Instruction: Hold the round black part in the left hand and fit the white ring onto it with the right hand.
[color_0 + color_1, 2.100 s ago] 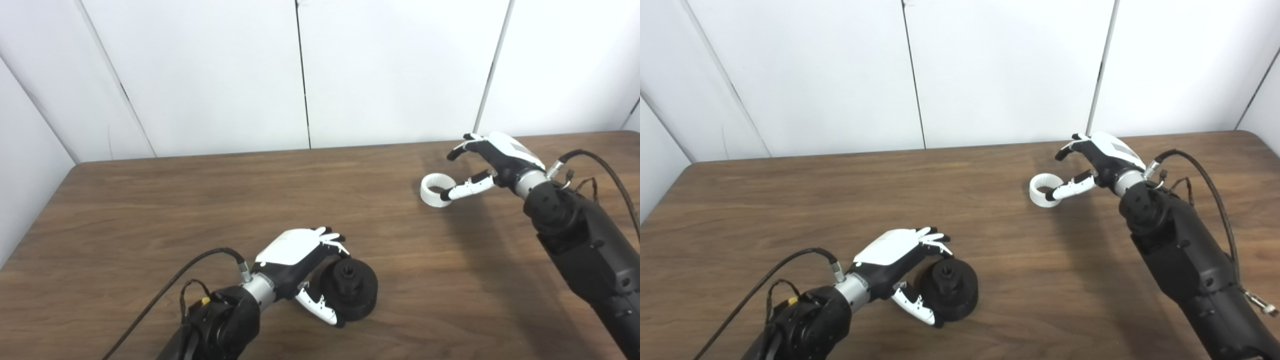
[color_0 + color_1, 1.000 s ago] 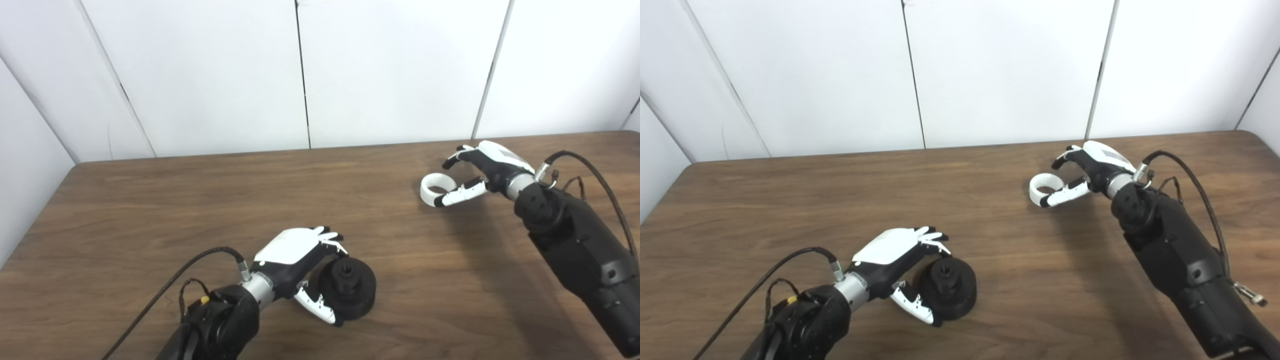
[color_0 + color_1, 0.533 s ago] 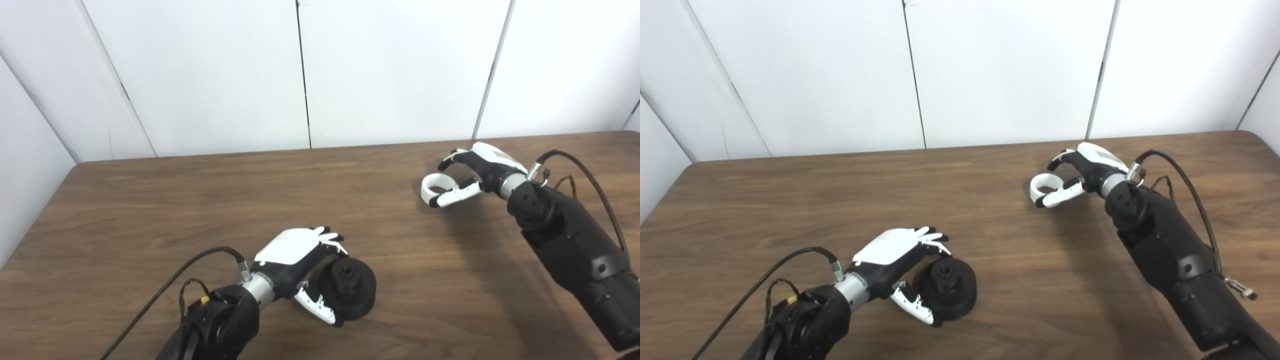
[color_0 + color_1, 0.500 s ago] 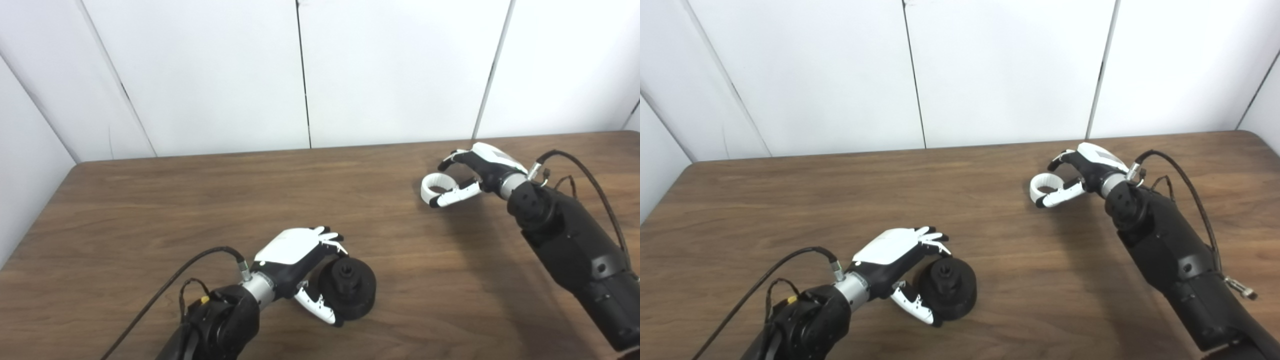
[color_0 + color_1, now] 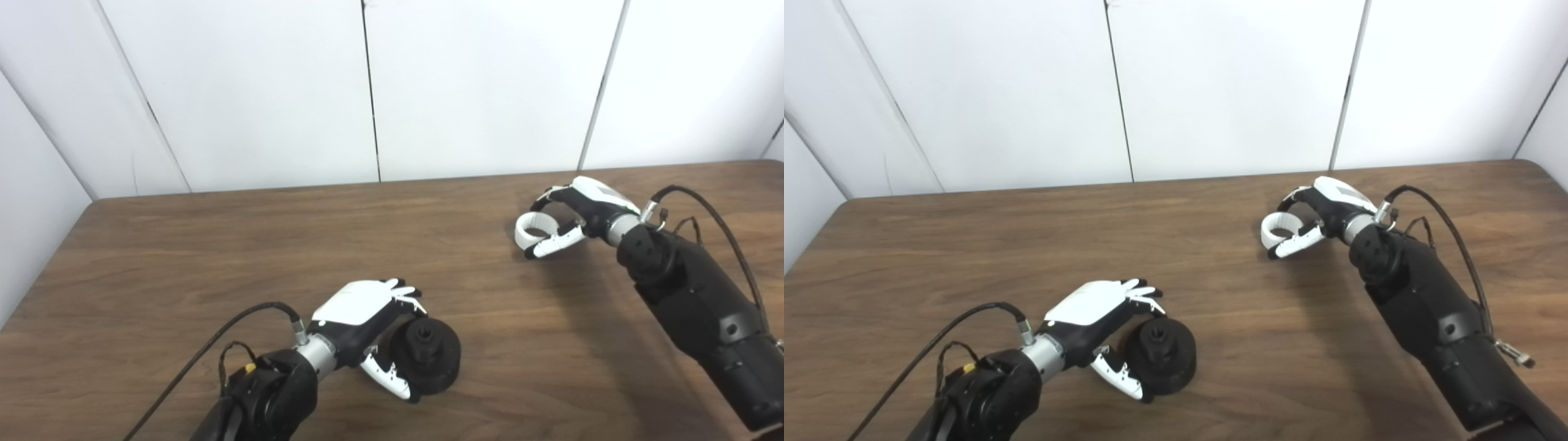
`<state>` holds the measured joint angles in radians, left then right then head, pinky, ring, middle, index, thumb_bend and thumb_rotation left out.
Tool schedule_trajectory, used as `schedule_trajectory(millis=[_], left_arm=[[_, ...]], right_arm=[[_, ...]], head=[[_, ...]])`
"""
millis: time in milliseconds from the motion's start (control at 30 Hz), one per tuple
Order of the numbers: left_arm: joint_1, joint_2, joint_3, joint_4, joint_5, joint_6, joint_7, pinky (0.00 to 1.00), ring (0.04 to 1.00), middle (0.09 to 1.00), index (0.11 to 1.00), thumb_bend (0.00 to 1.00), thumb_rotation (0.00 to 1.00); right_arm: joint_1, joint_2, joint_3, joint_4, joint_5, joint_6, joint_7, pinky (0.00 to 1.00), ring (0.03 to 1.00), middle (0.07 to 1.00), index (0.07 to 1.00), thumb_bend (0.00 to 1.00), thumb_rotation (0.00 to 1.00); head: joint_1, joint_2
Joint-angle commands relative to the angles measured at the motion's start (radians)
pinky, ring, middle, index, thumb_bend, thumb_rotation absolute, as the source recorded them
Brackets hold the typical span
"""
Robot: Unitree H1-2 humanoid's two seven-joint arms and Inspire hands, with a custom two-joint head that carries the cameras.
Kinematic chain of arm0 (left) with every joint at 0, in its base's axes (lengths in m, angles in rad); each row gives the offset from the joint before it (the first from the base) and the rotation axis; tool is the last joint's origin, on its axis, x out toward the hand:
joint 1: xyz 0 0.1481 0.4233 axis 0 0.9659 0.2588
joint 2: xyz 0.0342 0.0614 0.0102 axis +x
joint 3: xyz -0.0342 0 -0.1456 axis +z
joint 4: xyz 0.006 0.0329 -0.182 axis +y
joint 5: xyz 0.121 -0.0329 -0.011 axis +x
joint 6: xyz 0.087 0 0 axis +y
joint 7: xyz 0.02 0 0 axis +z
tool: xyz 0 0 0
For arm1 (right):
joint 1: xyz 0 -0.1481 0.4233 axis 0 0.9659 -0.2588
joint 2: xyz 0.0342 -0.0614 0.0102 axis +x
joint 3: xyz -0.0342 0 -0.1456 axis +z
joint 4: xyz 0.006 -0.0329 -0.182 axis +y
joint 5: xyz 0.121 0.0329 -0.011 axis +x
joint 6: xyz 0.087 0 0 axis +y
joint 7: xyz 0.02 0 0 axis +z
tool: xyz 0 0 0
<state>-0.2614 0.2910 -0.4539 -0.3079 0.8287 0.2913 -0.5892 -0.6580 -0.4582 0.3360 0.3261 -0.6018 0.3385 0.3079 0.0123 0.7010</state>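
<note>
R hand (image 5: 572, 211) round white ring (image 5: 530, 226)

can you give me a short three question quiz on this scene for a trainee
1. True or false: the white plastic ring is already fitted on the round black part.
2. Which robot hand is at the ring? A) left robot hand B) right robot hand
3. Fill in: the round black part rests on the brown wooden ____.

Key
1. False. They lie far apart.
2. B. The right robot hand has fingers and thumb curled around the ring; the left robot hand cups the black part.
3. table.
</note>
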Motion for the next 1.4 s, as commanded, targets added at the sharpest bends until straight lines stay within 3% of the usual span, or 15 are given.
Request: schedule_trajectory(millis=[0, 600, 867, 1367], left_arm=[[-0.036, 0.007, 0.014, -0.033, 0.015, -0.012, 0.009, 1.0, 1.0, 0.945, 0.705, 0.98, 0.26], [-0.033, 0.005, 0.02, -0.04, 0.014, -0.009, -0.001, 1.0, 1.0, 0.948, 0.707, 0.98, 0.27], [-0.035, 0.008, 0.017, -0.044, 0.023, -0.011, -0.007, 1.0, 1.0, 0.949, 0.707, 0.98, 0.28], [-0.037, 0.003, 0.02, -0.047, 0.028, -0.015, -0.011, 1.0, 1.0, 0.947, 0.706, 0.99, 0.27]], right_arm=[[-0.059, -0.008, -0.014, -0.008, -0.006, -0.031, -0.027, 0.96, 1.0, 0.939, 0.756, 0.83, 0.33], [-0.055, -0.005, -0.019, 0.001, -0.002, -0.038, -0.039, 0.94, 1.0, 0.934, 0.745, 0.81, 0.31], [-0.048, 0.002, -0.026, 0.008, 0.002, -0.032, -0.054, 0.92, 0.996, 0.921, 0.737, 0.71, 0.23], [-0.041, 0.006, -0.034, 0.004, 0.005, -0.026, -0.073, 0.9, 0.984, 0.911, 0.719, 0.69, 0.21]], head=[[0.001, 0.0], [0.001, 0.0], [0.002, 0.003], [0.003, 0.004]])
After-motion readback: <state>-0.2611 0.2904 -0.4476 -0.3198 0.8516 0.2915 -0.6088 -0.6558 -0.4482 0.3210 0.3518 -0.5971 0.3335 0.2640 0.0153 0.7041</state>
